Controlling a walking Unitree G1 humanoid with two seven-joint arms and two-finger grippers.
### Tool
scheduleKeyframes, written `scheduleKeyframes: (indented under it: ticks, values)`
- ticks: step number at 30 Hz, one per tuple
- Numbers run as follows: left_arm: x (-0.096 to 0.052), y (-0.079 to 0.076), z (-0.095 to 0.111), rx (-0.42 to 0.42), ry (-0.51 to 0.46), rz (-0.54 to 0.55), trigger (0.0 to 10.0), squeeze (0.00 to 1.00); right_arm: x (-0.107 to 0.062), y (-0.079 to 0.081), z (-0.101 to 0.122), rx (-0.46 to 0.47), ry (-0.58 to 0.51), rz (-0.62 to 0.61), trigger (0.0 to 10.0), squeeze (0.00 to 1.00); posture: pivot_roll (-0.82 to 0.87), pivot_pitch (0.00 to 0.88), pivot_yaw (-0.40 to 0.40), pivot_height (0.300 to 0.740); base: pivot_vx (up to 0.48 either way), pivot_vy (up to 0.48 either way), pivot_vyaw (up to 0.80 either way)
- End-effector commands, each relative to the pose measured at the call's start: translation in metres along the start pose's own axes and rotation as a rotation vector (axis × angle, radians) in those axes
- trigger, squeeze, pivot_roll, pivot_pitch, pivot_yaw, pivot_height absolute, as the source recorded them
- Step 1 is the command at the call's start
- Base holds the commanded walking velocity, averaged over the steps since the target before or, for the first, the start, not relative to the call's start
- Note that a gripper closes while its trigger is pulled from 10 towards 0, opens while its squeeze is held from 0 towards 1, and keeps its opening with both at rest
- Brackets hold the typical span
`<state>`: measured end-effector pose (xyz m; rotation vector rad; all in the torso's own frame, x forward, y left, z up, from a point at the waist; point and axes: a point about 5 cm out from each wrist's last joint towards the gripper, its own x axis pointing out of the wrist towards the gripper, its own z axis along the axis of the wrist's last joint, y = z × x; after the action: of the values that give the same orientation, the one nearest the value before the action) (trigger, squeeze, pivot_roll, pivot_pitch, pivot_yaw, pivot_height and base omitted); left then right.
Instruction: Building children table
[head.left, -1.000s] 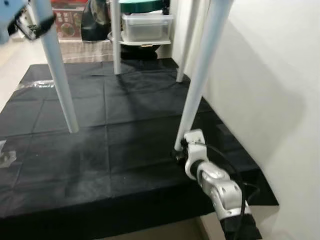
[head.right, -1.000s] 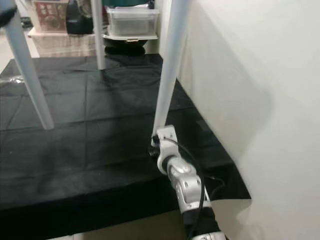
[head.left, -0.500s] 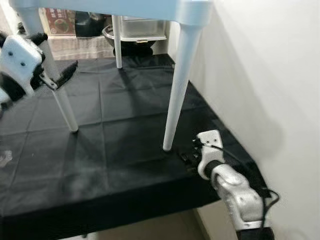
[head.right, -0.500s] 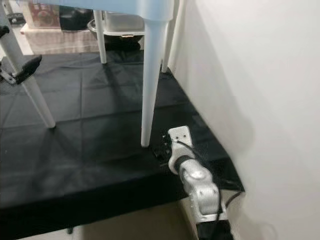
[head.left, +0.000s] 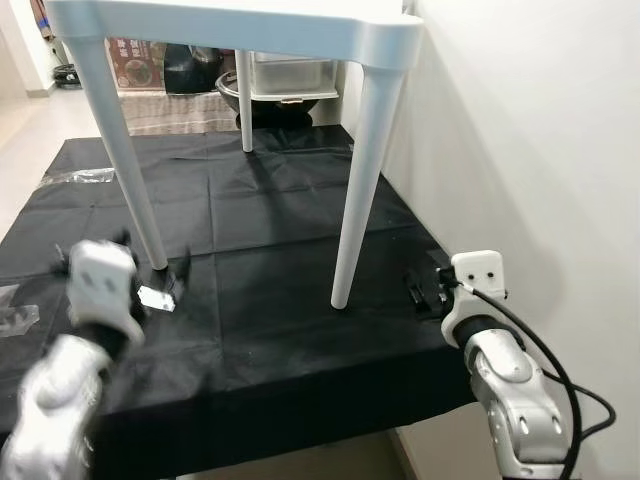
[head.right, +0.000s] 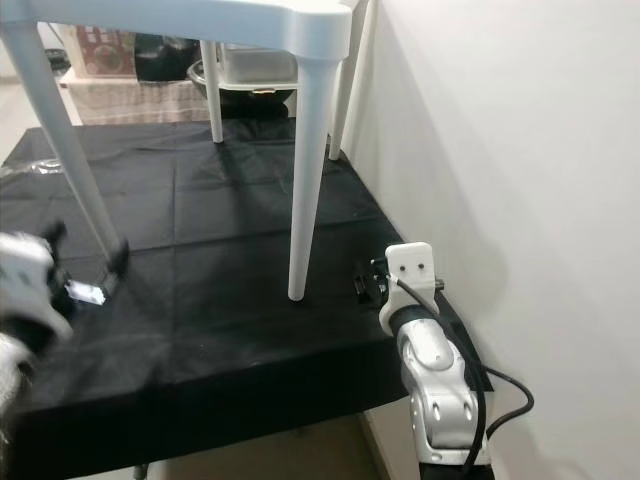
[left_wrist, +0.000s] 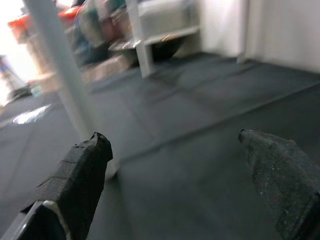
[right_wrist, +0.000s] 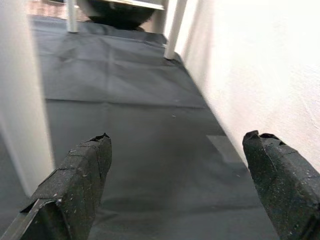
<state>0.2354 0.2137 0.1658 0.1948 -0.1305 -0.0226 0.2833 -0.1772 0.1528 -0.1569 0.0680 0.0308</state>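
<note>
The white children's table (head.left: 240, 25) stands upright on its four legs on a black cloth (head.left: 260, 250) spread over a table top, its top filling the upper part of the head views from about 10 to 1 o'clock. The near right leg (head.left: 358, 190) comes down close to the picture's centre, the near left leg (head.left: 128, 165) at about 9 o'clock, and two further legs stand behind at about 12. The table's right side runs close along a white wall (head.left: 530, 150).

The right gripper (head.left: 425, 292) hangs low at about 4 o'clock, just beside the foot of the near right leg but apart from it; its jaws are spread wide and grip nothing, as the right wrist view shows, with cloth between the two pads. The left gripper (head.left: 150, 285) is at about 8 o'clock, near the foot of the near left leg, blurred in the head views; its jaws are also wide apart and empty.

With all four feet apparently on the cloth and neither gripper touching a leg, the build looks essentially done, and the step in hand is likely clearing away. To do that well, draw each arm straight back from its leg and avoid sweeping sideways, since a knock at a foot could skid the light table on the cloth or tip it toward the wall. Keep the jaws open until both arms are clear.

Beyond the table at 12 o'clock sit a clear storage box (head.left: 290, 75) and other clutter.
</note>
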Motion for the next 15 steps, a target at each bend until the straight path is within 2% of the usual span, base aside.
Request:
scheduleKeyframes:
  ticks: [1,7,10,15]
  values:
    - [-0.006,-0.009,-0.009,-0.003,0.064,0.032,10.0,0.00,-0.004,0.004,-0.002,-0.004,-0.009,0.029,10.0,0.00,0.01,0.000,-0.093,0.740,0.000,0.000,0.00]
    - [-0.019,-0.022,-0.020,-0.030,0.166,0.076,10.0,0.00,-0.005,0.004,-0.001,-0.010,-0.024,0.032,10.0,0.00,0.00,0.000,-0.089,0.740,0.000,0.000,0.00]
    - [-0.028,-0.032,-0.025,-0.020,0.194,0.058,10.0,0.00,-0.005,0.006,-0.004,-0.042,-0.013,0.046,10.0,0.00,0.00,0.000,-0.088,0.740,-0.323,0.000,0.15]
    - [-0.030,-0.032,-0.025,-0.029,0.201,0.067,10.0,0.00,-0.006,0.008,-0.006,-0.061,-0.005,0.056,10.0,0.00,0.00,0.000,-0.088,0.740,-0.340,0.000,0.53]
